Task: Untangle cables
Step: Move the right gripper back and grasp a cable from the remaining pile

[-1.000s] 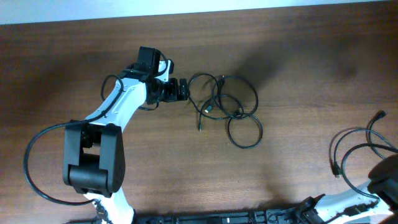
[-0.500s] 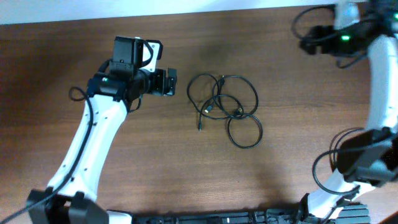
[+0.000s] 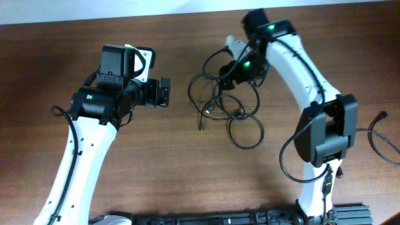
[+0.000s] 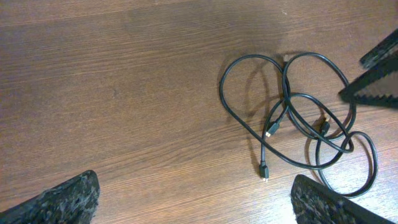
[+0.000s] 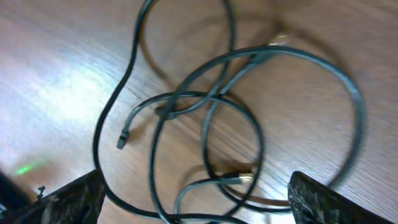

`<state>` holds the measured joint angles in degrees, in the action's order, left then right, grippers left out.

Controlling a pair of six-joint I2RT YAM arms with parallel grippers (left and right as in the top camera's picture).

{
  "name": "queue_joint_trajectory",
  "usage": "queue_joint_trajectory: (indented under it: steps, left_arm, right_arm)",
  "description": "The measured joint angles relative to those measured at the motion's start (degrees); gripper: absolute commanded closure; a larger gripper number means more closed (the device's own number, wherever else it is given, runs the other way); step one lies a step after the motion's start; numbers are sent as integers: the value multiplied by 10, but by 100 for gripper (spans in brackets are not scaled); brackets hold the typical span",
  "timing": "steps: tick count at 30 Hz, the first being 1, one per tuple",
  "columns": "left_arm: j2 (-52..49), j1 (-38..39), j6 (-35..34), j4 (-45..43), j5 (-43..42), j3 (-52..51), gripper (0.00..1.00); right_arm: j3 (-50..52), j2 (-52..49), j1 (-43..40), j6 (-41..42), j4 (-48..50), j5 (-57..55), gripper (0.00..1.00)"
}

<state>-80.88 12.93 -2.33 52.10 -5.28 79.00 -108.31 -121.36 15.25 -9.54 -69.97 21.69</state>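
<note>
The cables (image 3: 245, 128) lie as a tangle of thin black loops on the wooden table, right of centre. In the left wrist view the cables (image 4: 292, 118) spread ahead, one small plug pointing toward me. My left gripper (image 3: 167, 92) stands open a short way left of the tangle, nothing between its fingers (image 4: 62, 202). My right gripper (image 3: 230, 75) hovers open over the upper part of the tangle. In its wrist view the cables (image 5: 205, 106) cross beneath the right gripper (image 5: 202, 202), and no strand is pinched.
Another loose black cable curls at the right edge of the table. The table's far edge (image 3: 187, 14) meets a white wall. The right arm's base (image 3: 322, 147) stands to the right of the tangle, and a dark rail (image 3: 206, 219) runs along the front.
My left gripper has drawn back to the left, away from the tangle. The right arm has swung in from the right and now hangs over the loops. The cables lie as before.
</note>
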Motion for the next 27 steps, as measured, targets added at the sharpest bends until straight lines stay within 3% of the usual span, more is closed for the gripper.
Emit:
queue_joint_trajectory:
  steps: [5,11,13,16,17,18,19,27]
  left_arm:
    - [0,0,0,0,0,0,1]
    - [0,0,0,0,0,0,1]
    - [0,0,0,0,0,0,1]
    - [0,0,0,0,0,0,1]
    - [0,0,0,0,0,0,1]
    - [0,0,0,0,0,0,1]
    - [0,0,0,0,0,0,1]
    - [0,0,0,0,0,0,1]
  right_arm:
    - [25,0,43,-1,9,-4,8]
    - [92,-1,64,9,92,-7,13]
    - [111,-1,64,15,105,-8,23]
    - [136,-2,64,17,129,-9,47]
    - [148,-2,64,21,139,-8,59]
    - [160,-3,64,22,146,-9,81]
    - [167,-3,64,27,148,-8,96]
    - [173,-4,64,27,132,-25,96]
